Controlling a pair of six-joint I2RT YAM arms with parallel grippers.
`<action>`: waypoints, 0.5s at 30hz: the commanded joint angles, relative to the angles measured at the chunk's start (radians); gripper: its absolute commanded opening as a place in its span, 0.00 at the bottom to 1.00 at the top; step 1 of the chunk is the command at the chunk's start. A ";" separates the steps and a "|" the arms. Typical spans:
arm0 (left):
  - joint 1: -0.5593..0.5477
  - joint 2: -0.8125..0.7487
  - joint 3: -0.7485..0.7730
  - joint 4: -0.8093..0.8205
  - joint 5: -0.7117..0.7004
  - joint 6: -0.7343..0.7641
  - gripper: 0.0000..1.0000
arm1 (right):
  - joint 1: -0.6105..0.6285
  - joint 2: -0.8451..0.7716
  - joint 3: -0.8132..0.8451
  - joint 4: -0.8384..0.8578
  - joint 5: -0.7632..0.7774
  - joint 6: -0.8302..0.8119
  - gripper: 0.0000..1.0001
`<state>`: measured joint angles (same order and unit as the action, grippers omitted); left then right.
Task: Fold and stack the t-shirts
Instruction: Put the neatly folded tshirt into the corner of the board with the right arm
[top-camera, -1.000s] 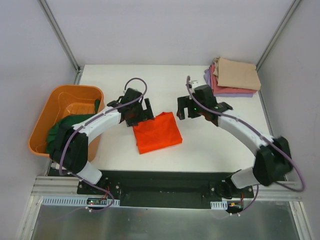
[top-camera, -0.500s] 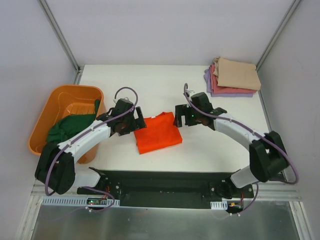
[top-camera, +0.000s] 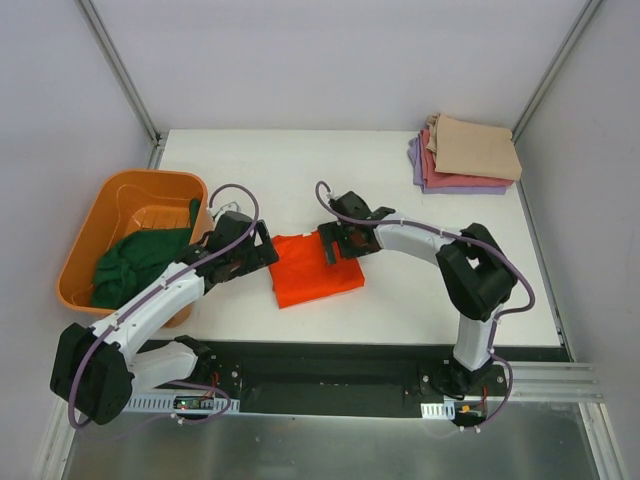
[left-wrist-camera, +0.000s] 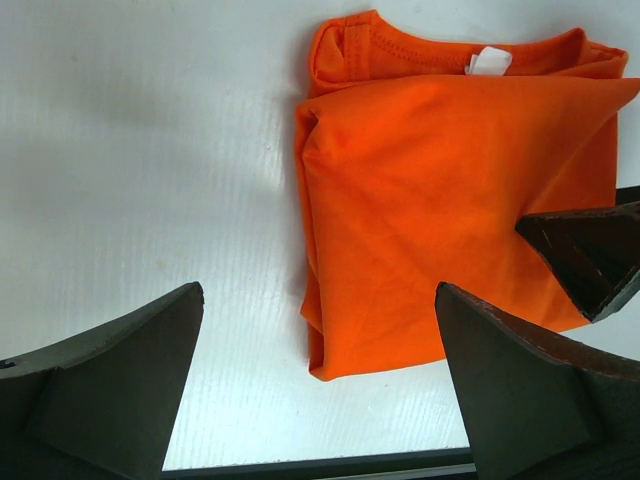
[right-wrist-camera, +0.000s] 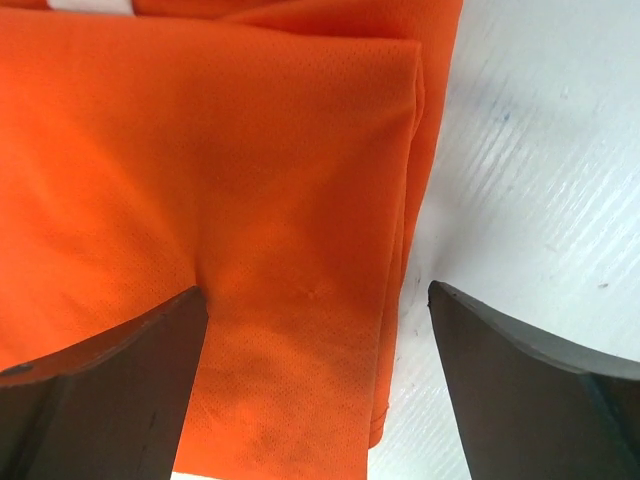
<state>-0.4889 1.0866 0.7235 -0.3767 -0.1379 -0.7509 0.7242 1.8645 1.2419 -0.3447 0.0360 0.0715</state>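
The folded orange shirt (top-camera: 315, 270) lies flat on the white surface (top-camera: 300, 170), close to the arms' bases. The left hand (top-camera: 262, 250) sits just beside its left edge, fingers spread wide and holding nothing. The right hand (top-camera: 337, 245) is at the shirt's far right corner, fingers also apart, straddling the folded edge. To the left, a green shirt (top-camera: 135, 262) is heaped in an orange tub (top-camera: 120, 195). In the far right corner, a tan shirt (top-camera: 478, 147) tops a pink-red shirt (top-camera: 428, 155) and a lavender shirt (top-camera: 465, 188).

The light was bright and even. My fingers (left-wrist-camera: 110, 400) showed dark and slightly blurred, with soft shadow on the tabletop (left-wrist-camera: 150, 130).
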 joint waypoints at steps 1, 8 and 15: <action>0.012 0.010 -0.004 -0.018 -0.035 -0.018 0.99 | 0.041 0.022 0.037 -0.073 0.125 0.024 0.93; 0.012 0.061 0.011 -0.018 -0.032 -0.024 0.99 | 0.081 0.096 0.024 -0.077 0.127 0.099 0.81; 0.012 0.056 0.005 -0.018 -0.045 -0.028 0.99 | 0.110 0.163 0.018 -0.011 0.068 0.143 0.66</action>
<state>-0.4889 1.1603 0.7208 -0.3870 -0.1413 -0.7650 0.8074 1.9282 1.2816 -0.3710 0.1371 0.1555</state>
